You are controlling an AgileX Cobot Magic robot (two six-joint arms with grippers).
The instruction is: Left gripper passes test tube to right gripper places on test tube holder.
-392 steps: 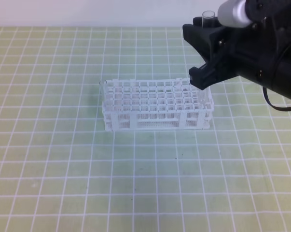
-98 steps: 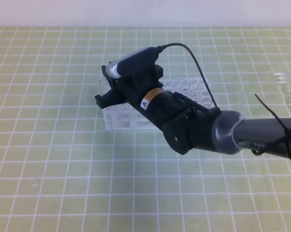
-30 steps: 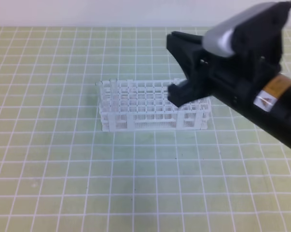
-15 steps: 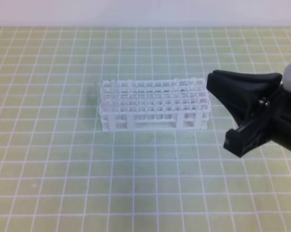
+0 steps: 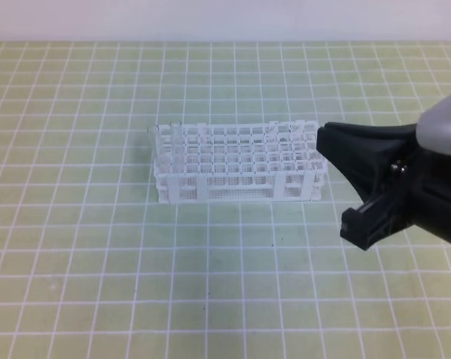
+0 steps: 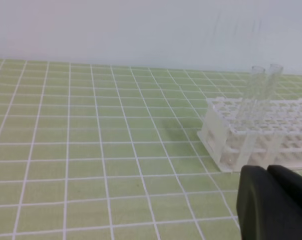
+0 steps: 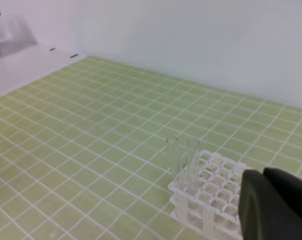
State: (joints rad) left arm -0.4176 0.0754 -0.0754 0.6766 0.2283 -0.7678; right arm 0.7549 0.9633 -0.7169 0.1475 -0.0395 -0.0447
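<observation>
Green gridded mat [image 5: 98, 262] under white test tube holder [image 5: 236, 163]; pale wall [image 6: 140, 30] behind.

No readable text, labels, brands or numbers are seen in any view. The test tube holder [image 5: 238, 163] is plain white with no markings made out. The green mat [image 5: 98, 262] carries only a white grid, no figures. Nothing legible is shown on the right gripper [image 5: 345, 179].
</observation>
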